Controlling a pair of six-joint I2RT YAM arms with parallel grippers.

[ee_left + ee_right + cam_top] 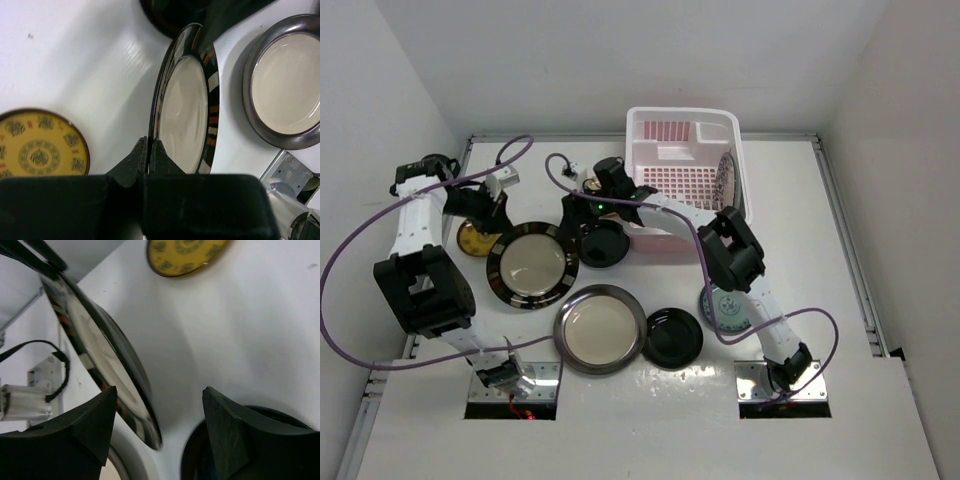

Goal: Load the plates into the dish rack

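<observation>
My left gripper [149,150] is shut on the rim of the black-rimmed silver plate [182,115] and holds it tilted off the table; in the top view the gripper [495,222] is at the plate's [532,265] left edge. My right gripper [160,395] is open and empty beside the plate's [100,355] far edge, above a dark plate [603,243]. In the top view the right gripper [572,232] is just left of the pink dish rack [682,130]. One patterned plate [725,178] stands in the rack's right side.
A yellow dark-rimmed plate [472,240] lies left of the held plate. A steel-rimmed cream plate [600,328] and a glossy black plate [672,338] lie near the front. A teal patterned plate [725,308] lies partly under the right arm.
</observation>
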